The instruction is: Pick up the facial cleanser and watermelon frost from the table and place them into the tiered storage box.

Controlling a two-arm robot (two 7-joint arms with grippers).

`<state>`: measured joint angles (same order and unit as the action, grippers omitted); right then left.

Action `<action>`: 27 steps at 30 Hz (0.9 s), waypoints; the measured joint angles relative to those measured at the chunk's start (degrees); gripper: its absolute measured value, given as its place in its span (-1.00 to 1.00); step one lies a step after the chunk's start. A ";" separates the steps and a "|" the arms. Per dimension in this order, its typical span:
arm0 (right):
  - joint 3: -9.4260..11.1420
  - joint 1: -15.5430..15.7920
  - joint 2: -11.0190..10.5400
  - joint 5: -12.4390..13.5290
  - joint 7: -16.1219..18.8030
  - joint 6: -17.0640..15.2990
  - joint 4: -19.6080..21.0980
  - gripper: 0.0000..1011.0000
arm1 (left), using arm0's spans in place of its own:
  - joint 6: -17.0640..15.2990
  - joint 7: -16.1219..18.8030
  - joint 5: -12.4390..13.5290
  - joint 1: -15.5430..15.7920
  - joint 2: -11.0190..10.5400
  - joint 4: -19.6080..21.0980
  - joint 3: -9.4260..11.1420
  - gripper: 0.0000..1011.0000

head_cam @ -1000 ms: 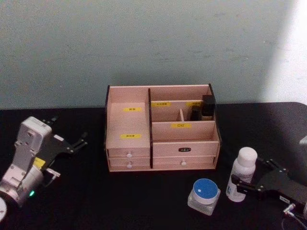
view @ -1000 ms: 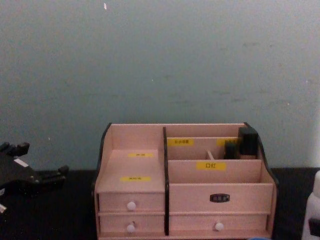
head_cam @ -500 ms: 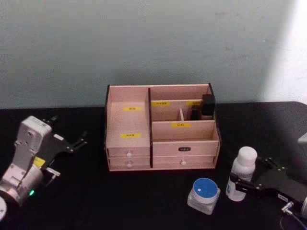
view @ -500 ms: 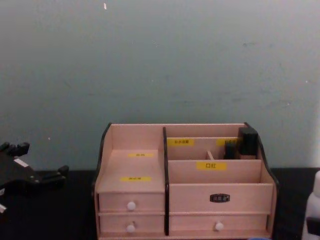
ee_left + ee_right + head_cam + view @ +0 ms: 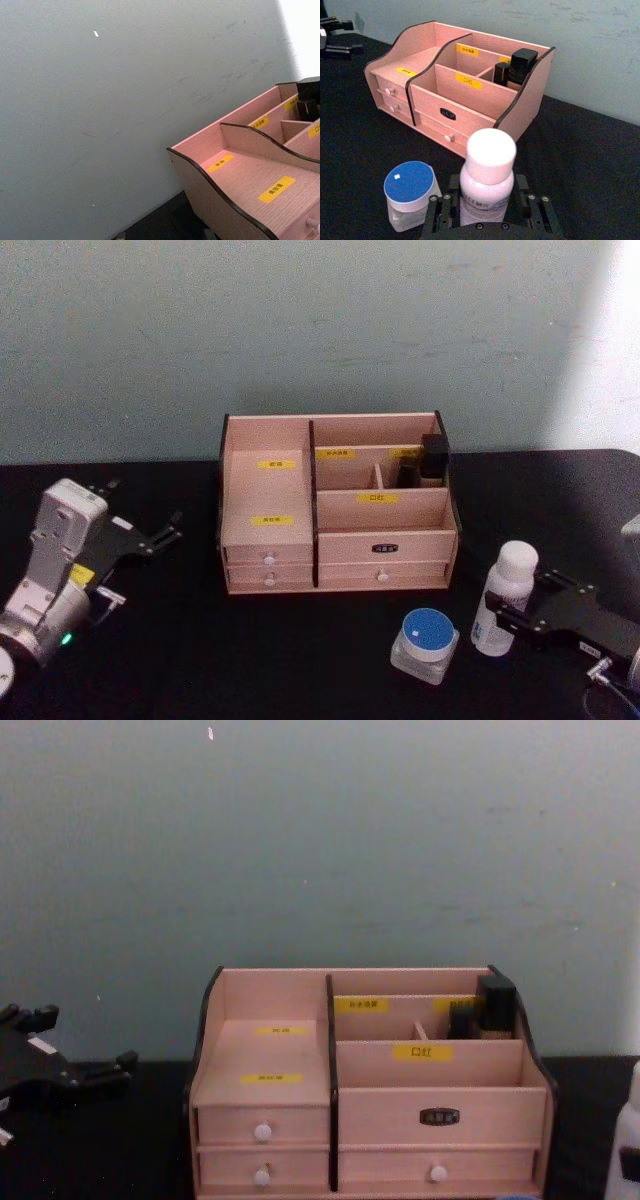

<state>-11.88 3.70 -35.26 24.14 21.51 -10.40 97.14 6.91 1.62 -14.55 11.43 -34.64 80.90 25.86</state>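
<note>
Jaws of right gripper (image 5: 518, 598): spread, straddling lower body of facial cleanser (image 5: 509, 578); contact we cannot tell. Bottle upright on black worktop (image 5: 250, 660), in front of tiered storage box (image 5: 340, 545), off its right corner. Watermelon frost (image 5: 426, 643): on worktop just left of bottle, apart from box. Jaws of left gripper (image 5: 145, 512): we log them spread, holding nothing, well left of box.

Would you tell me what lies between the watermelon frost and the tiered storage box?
In the head view, only bare table separates the watermelon frost from the tiered storage box.
</note>
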 joint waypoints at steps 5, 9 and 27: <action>0.00 0.00 -0.02 0.00 0.00 0.00 0.00 0.19 | 0.00 0.00 0.00 0.00 0.00 0.00 0.00 0.98; 0.00 0.00 -0.02 0.01 0.00 0.00 0.00 0.18 | 0.00 0.00 0.00 0.00 0.00 0.00 0.00 0.98; 1.28 0.64 -0.80 2.11 0.44 -1.34 3.27 0.18 | 0.00 0.00 0.00 0.00 0.00 0.00 0.00 0.98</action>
<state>-10.60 4.34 -36.07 26.25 21.95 -11.73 100.40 6.91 1.62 -14.55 11.43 -34.65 80.90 25.86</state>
